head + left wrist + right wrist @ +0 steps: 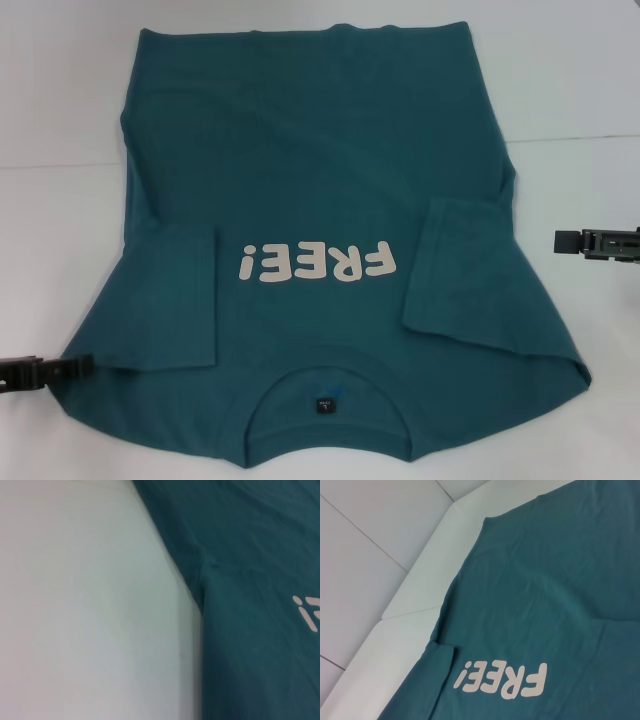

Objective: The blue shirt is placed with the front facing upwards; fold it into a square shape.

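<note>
The blue shirt [330, 200] lies face up on the white desk [60, 90], collar nearest the robot and both sleeves folded inward, so lengthwise folding seems next, calling for the left pincer [45, 371] and right pincer [598, 242], both empty at its sides with spread unreadable, to grip an edge.

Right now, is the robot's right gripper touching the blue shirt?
Apart. In the head view, white table shows between the right gripper and the blue shirt.
</note>
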Robot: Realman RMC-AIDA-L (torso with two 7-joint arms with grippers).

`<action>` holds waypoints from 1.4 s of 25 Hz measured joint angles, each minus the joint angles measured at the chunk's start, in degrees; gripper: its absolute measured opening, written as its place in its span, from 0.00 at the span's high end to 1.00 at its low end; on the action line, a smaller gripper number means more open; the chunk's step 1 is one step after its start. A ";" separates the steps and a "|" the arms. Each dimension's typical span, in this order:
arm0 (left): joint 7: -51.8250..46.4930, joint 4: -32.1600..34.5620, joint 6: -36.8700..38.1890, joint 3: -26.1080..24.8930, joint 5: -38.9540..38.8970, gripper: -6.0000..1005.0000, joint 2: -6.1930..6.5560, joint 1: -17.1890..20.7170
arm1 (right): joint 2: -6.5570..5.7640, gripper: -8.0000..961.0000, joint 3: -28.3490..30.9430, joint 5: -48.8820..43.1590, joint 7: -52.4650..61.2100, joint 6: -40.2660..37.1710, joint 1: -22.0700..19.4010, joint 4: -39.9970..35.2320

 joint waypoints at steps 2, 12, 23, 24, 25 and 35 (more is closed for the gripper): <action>0.22 1.04 0.29 0.02 0.17 0.15 0.12 -0.46 | 0.00 0.02 0.04 0.01 0.03 -0.01 0.00 0.11; 0.27 1.83 3.86 -0.03 0.08 0.16 0.36 -2.31 | -0.25 0.02 0.22 0.01 0.23 -0.29 0.43 1.30; 1.09 2.19 3.81 -0.26 -0.10 0.60 0.83 -3.10 | -0.98 0.02 1.28 -0.09 0.27 0.07 0.40 3.64; 1.13 2.24 3.82 -0.27 -0.12 0.62 0.85 -3.15 | -1.04 0.02 1.67 -0.09 0.28 0.06 0.40 3.71; 1.13 2.23 3.86 -0.31 -0.14 0.64 0.84 -3.20 | -1.11 0.02 2.06 -0.09 0.29 -0.04 0.40 3.74; 0.57 2.02 6.15 -0.47 -0.25 0.85 0.71 -4.94 | -6.71 0.03 3.02 -6.08 7.98 -5.74 1.29 3.82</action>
